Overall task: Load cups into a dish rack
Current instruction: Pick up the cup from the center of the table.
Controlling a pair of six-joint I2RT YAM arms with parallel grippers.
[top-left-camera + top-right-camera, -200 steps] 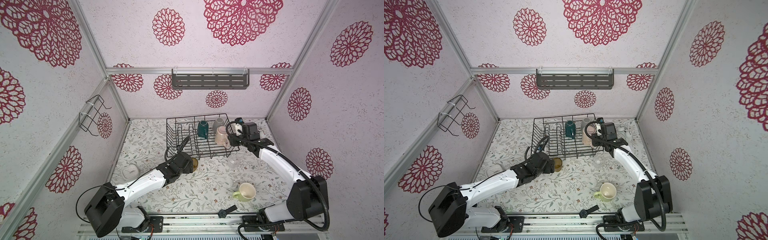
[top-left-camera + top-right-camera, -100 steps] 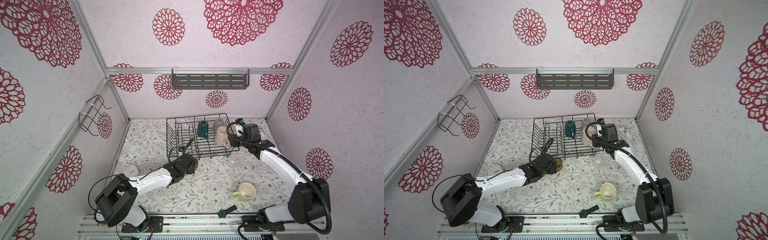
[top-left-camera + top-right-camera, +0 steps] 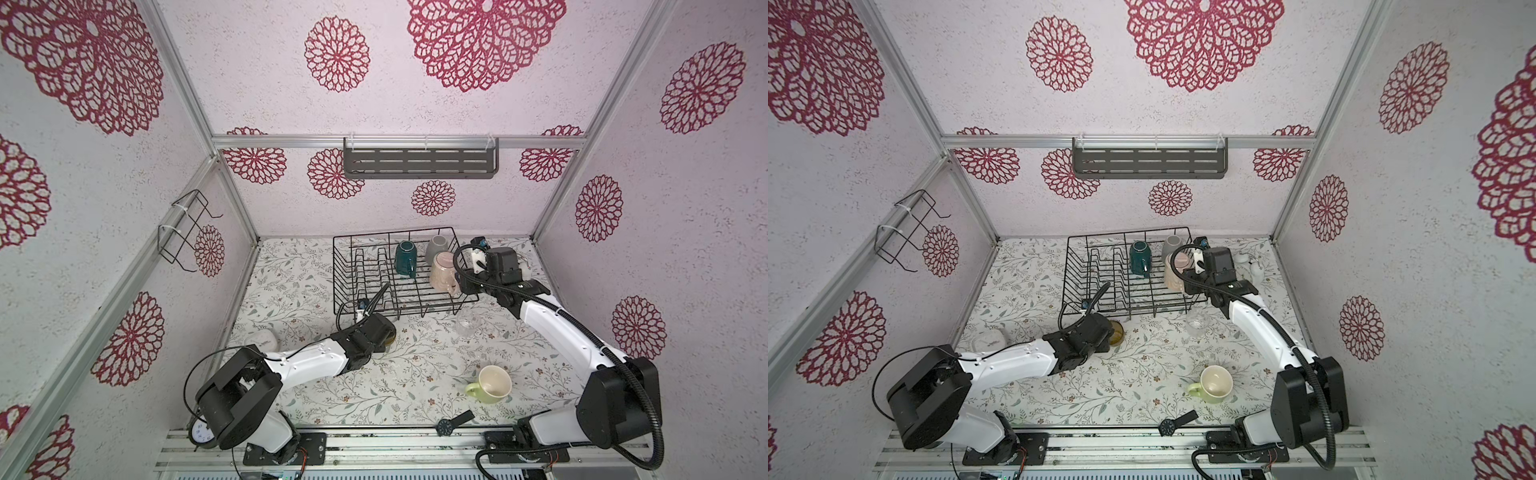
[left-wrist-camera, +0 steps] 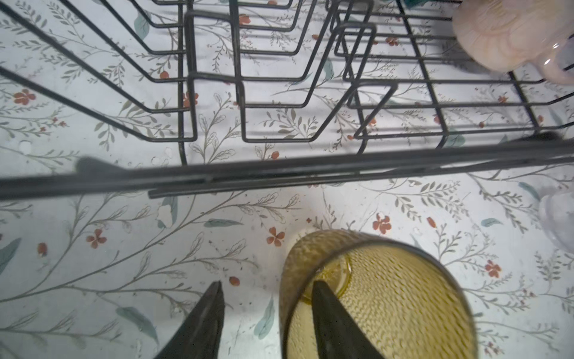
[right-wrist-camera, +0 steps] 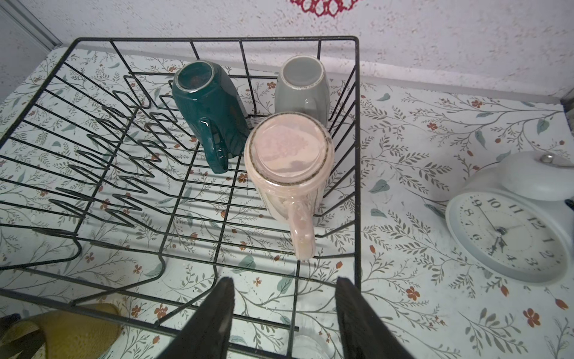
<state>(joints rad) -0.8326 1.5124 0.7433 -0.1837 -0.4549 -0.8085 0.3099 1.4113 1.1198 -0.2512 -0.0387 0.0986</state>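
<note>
The black wire dish rack (image 3: 361, 266) (image 5: 217, 39) stands at the back of the table. Upside down in its right end are a dark teal mug (image 5: 208, 105), a grey mug (image 5: 302, 84) and a tall pink mug (image 5: 289, 155). An amber tumbler (image 4: 372, 295) (image 3: 1116, 332) stands just in front of the rack. My left gripper (image 4: 267, 284) straddles its wall, one finger inside and one outside, with a gap left. My right gripper (image 5: 284, 281) hangs open and empty over the rack's near right corner. A clear glass (image 3: 466, 326) and a light green mug (image 3: 492, 384) are on the table.
A white alarm clock (image 5: 509, 230) stands right of the rack, and another white clock (image 3: 262, 338) sits beside my left arm. A wristwatch (image 3: 453, 424) lies at the front edge. A wire bracket (image 3: 183, 228) hangs on the left wall, a grey shelf (image 3: 419, 162) on the back wall.
My left arm has dropped lower and reached onto the amber tumbler, and its jaws have narrowed around the tumbler's wall. The right arm has barely moved.
</note>
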